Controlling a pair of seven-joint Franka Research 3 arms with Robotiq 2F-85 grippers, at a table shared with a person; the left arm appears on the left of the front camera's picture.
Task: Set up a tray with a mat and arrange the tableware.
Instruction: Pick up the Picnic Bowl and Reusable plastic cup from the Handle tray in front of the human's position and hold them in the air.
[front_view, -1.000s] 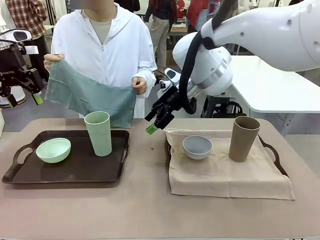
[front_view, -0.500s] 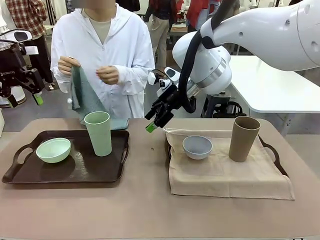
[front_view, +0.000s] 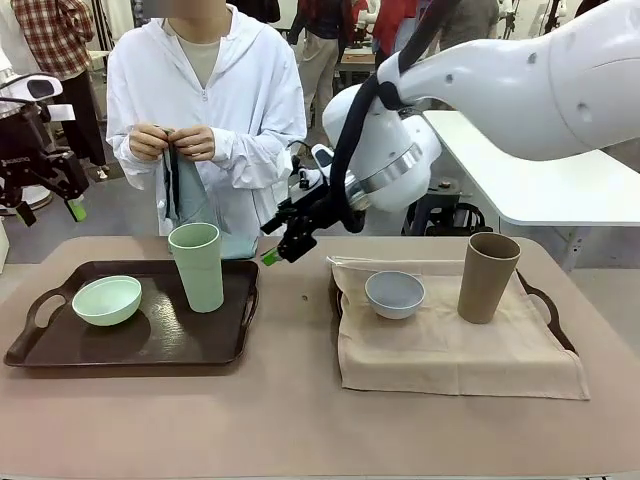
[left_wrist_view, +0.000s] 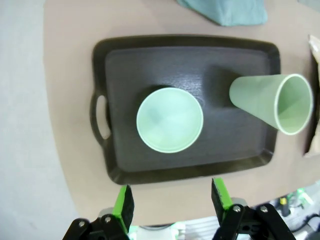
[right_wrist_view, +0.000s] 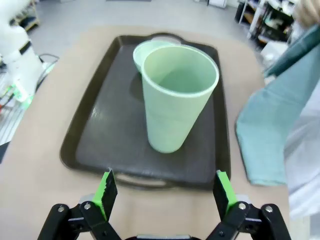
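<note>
The right gripper (right_wrist_view: 162, 189), jaws apart and empty, faces the pale green tumbler (right_wrist_view: 175, 105); the left gripper (left_wrist_view: 172, 199), likewise apart, hangs over the mint bowl (left_wrist_view: 170, 120).

Open tool (left_wrist_view: 172, 200), dark tray (left_wrist_view: 150, 55), mint bowl (left_wrist_view: 169, 120), green tumbler (left_wrist_view: 272, 102)

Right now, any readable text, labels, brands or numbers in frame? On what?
Readable text: none.
left claw: any print on its black body is too small and blurred to read.
green tumbler, mint bowl, brown tumbler, white bowl: plain, no print.
left tray, right tray, beige mat: plain, no print.
</note>
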